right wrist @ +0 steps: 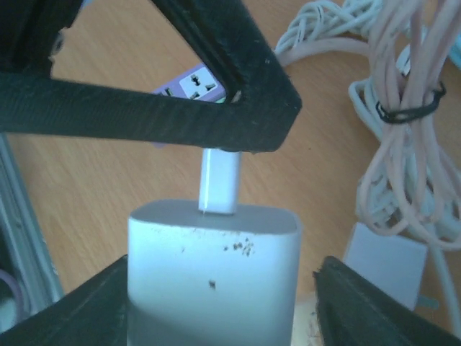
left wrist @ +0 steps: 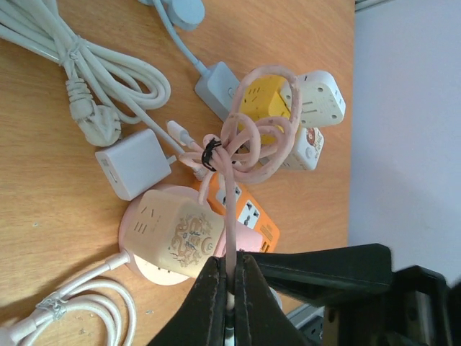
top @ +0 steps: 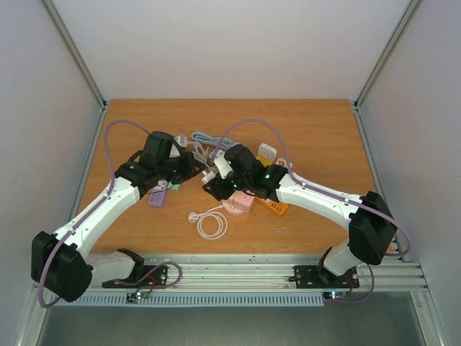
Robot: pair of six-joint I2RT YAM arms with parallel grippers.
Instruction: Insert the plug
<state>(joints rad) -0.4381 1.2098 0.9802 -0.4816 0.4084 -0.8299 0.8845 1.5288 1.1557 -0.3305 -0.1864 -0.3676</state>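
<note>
My right gripper [right wrist: 220, 292] is closing on a white charger block [right wrist: 212, 281] above the table. A white plug [right wrist: 220, 180] stands in the block's top face. My left gripper [left wrist: 230, 263] is shut on the pink cable [left wrist: 232, 223] just behind that plug; its black fingers [right wrist: 238, 108] show right above the plug in the right wrist view. The cable runs to a tied pink bundle [left wrist: 252, 144] hanging in the air. In the top view the left gripper [top: 200, 171] and the right gripper [top: 216, 184] meet at the table's middle.
Under the grippers lie a round pink power strip [left wrist: 173, 231], an orange strip [left wrist: 248, 213], a yellow cube socket [left wrist: 263, 101], a white adapter [left wrist: 133, 164] and coiled white cables [left wrist: 94, 72]. A purple strip [top: 160, 194] lies left, a white cable coil [top: 211, 223] in front.
</note>
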